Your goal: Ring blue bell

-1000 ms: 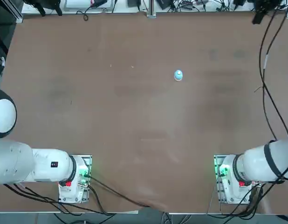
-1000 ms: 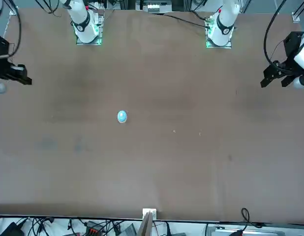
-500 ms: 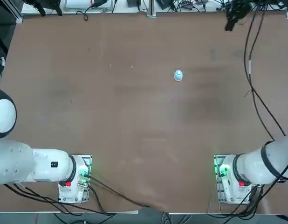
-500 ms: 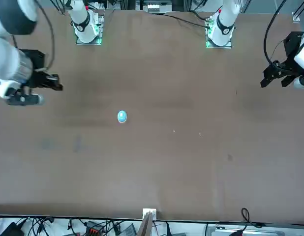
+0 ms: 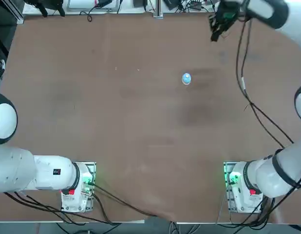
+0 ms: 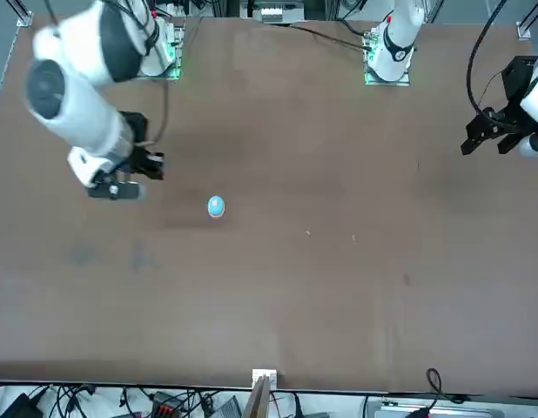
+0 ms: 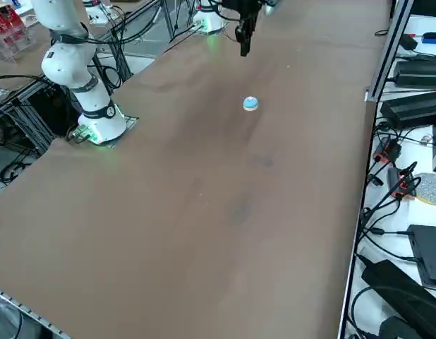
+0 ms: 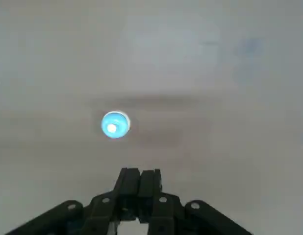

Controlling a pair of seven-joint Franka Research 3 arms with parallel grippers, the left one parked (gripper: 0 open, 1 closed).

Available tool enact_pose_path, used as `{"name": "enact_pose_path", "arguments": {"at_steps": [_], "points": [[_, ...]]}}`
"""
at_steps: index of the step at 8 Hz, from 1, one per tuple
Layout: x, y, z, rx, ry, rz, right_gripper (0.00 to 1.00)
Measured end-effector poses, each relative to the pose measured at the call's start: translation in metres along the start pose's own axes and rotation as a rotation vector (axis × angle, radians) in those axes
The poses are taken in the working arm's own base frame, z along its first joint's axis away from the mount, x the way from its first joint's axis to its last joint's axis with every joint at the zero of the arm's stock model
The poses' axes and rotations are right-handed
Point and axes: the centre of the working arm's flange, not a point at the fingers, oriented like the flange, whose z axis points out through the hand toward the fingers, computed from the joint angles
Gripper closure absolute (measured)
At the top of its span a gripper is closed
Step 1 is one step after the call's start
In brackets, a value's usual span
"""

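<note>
The blue bell [image 5: 186,78] is a tiny light-blue dome with a whitish button, standing alone on the brown table [image 5: 141,122]. It also shows in the front view [image 6: 216,205], the right side view [image 7: 250,104] and the right wrist view [image 8: 115,124]. My right gripper [image 5: 213,34] hangs in the air above the table, beyond the bell and a little to its right, apart from it. Its black fingers [image 8: 140,177] are pressed together with nothing between them. The gripper [image 6: 156,165] points down [image 7: 243,48].
The right arm's cable [image 5: 248,92] trails across the table's right part. Both arm bases [image 5: 240,187] stand at the near edge. Cables and black boxes [image 7: 415,106] lie along the table's far side. The parked left gripper [image 6: 491,131] hangs at the other edge.
My right arm has swung in from the table's right edge towards the bell, staying high. The gripper has stayed shut. The bell has not moved.
</note>
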Motion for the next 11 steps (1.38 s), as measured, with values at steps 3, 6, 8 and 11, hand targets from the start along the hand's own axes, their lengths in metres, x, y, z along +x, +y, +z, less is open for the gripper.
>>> {"name": "enact_pose_path", "arguments": {"at_steps": [3,6,8,11], "points": [[0.006,-0.045,0.065,-0.018,-0.008,-0.008,0.99],[0.013,-0.062,0.117,-0.023,0.006,-0.014,0.99],[0.008,-0.073,0.155,-0.021,0.027,-0.015,0.99],[-0.002,-0.071,0.185,-0.019,0.045,-0.018,0.99]]}}
